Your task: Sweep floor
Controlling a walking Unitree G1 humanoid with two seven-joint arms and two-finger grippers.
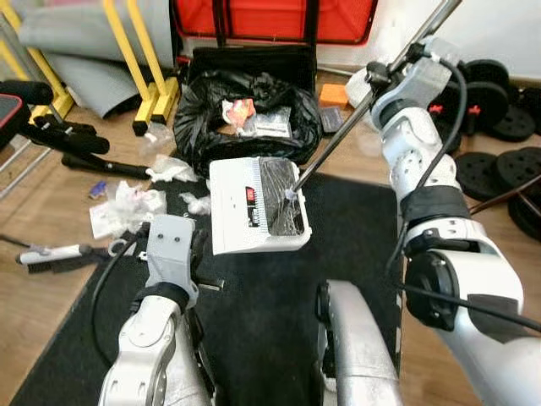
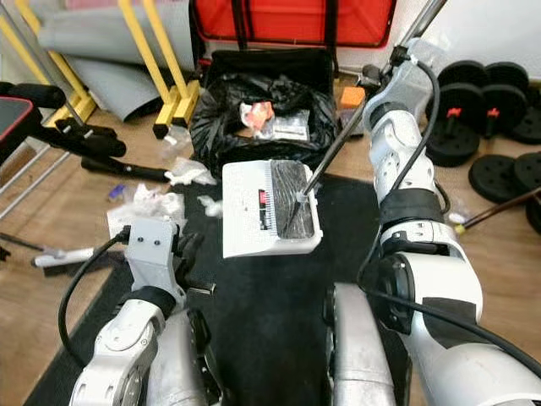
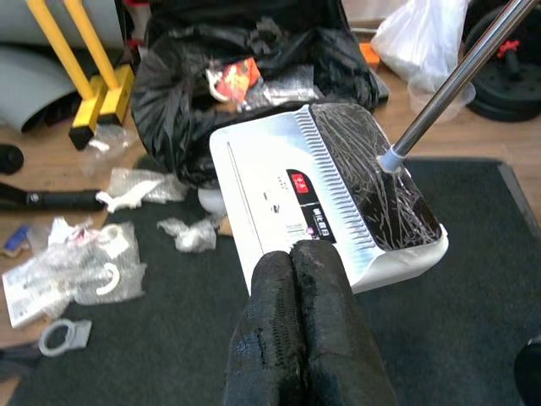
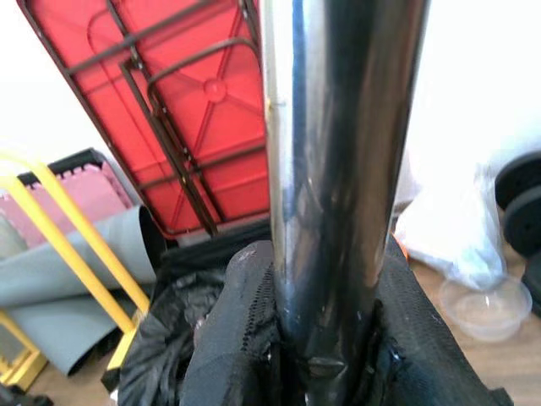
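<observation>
Right tool (image 4: 325, 355) grips the sweeper's (image 1: 256, 205) smooth chrome pole (image 4: 338, 169).

White sweeper (image 1: 254, 205), black mat (image 1: 279, 321), black bag (image 1: 245, 114), yellow frame (image 1: 152, 59).

Sweeper pole (image 1: 372, 97) cut off by top edge of head views, upper end unseen. Red label (image 3: 308, 203) on sweeper body (image 1: 237, 207): print too small to read. Right gripper (image 4: 325, 338) fingertips hidden behind pole in wrist view. Black bag (image 1: 211, 110) contents partly buried in folds. Weight plates (image 1: 507, 161) cropped at right edge.
</observation>
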